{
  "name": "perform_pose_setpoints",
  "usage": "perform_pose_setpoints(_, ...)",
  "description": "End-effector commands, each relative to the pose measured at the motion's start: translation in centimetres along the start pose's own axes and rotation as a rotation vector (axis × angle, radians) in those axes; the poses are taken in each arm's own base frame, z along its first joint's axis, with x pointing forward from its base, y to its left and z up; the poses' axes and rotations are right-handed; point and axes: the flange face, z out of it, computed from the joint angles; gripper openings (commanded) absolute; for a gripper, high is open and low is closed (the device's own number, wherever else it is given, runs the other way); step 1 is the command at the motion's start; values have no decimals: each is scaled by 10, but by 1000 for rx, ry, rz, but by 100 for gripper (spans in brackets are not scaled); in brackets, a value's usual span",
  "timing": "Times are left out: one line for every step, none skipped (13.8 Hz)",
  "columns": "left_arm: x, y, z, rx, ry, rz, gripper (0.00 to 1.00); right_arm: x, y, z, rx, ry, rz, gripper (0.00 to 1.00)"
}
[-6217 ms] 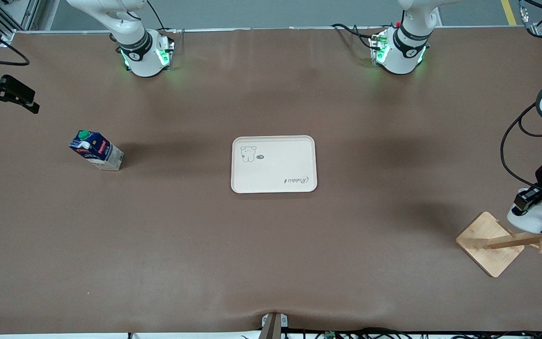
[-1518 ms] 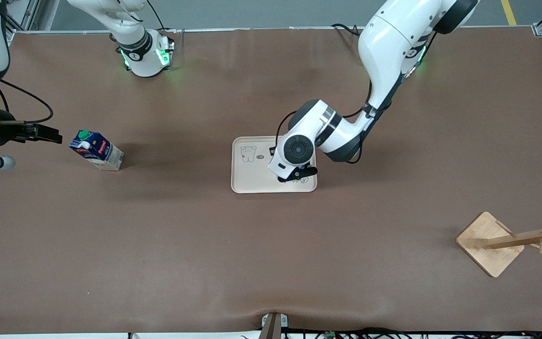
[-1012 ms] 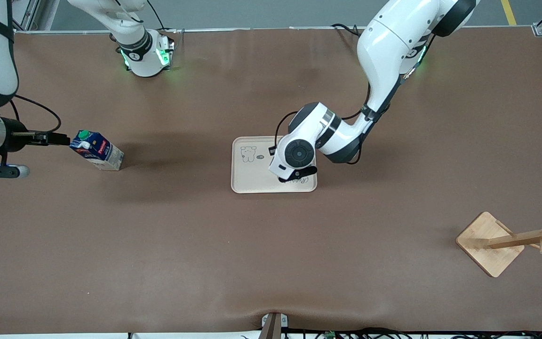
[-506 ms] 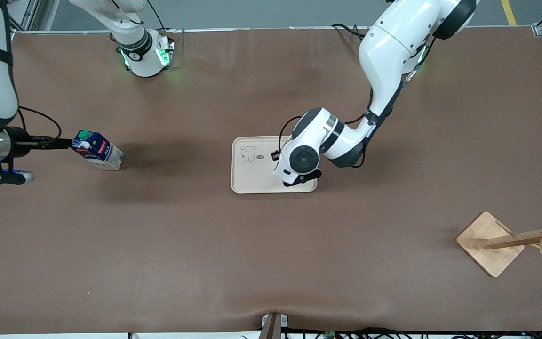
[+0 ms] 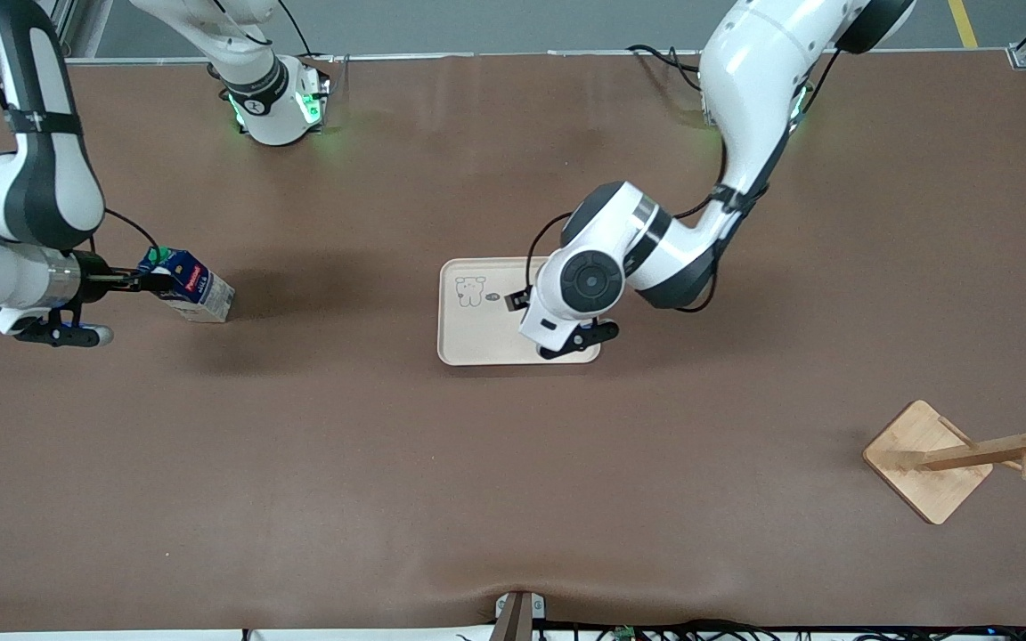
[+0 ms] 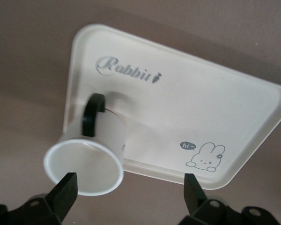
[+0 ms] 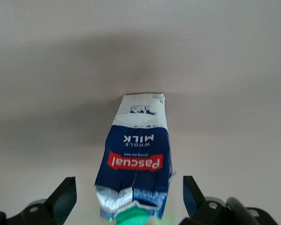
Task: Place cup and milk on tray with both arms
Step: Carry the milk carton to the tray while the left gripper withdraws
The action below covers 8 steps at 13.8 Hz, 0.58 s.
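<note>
The cream tray (image 5: 477,334) lies mid-table. The white cup (image 6: 96,150) with its black handle stands on the tray beside the "Rabbit" script, close to the tray's edge; in the front view it is hidden under the left wrist. My left gripper (image 5: 571,340) hangs open just above the cup (image 6: 129,187), not gripping it. The blue milk carton (image 5: 197,294) stands on the table toward the right arm's end. My right gripper (image 5: 143,280) is open, with one finger on each side of the carton's top (image 7: 129,190). The carton's green cap (image 7: 133,216) sits between the fingers.
A wooden rack (image 5: 932,463) with pegs stands at the left arm's end, nearer the front camera than the tray. The arm bases with green lights (image 5: 277,107) stand along the table's edge farthest from the front camera.
The left arm carried the cup from the rack to the tray and has just drawn up and slightly toward its own end. The right gripper advanced until its fingers flank the carton's top.
</note>
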Motion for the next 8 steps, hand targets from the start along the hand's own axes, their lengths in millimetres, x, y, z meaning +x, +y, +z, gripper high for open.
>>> perform_pose_setpoints(13, -50, -76, 57, 126, -38, 100, -35, 1, 34, 5, 62, 5, 39)
perform_pose_setpoints(17, -65, -98, 84, 190, -41, 100, -38, 0, 32, 6, 52, 5, 0)
perform_pose_setpoints(23, -79, -119, 97, 247, -49, 100, -36, 1, 22, 5, 64, 7, 0)
perform_pose_setpoints(31, -93, -135, 99, 284, -65, 100, -33, 2, 9, 4, 78, -1, 0)
perform_pose_setpoints(39, -109, -153, 88, 305, -91, 100, -31, 1, -5, 4, 81, -5, 0)
perform_pose_setpoints(48, -127, -169, 74, 317, -113, 100, -30, -5, -28, -1, 72, -13, 0)
perform_pose_setpoints(58, -148, -187, 60, 329, -117, 100, -30, -10, -55, -1, 55, -11, 0)
perform_pose_setpoints(66, -170, -204, 56, 338, -105, 100, -31, -23, -81, -7, 30, -23, 0)
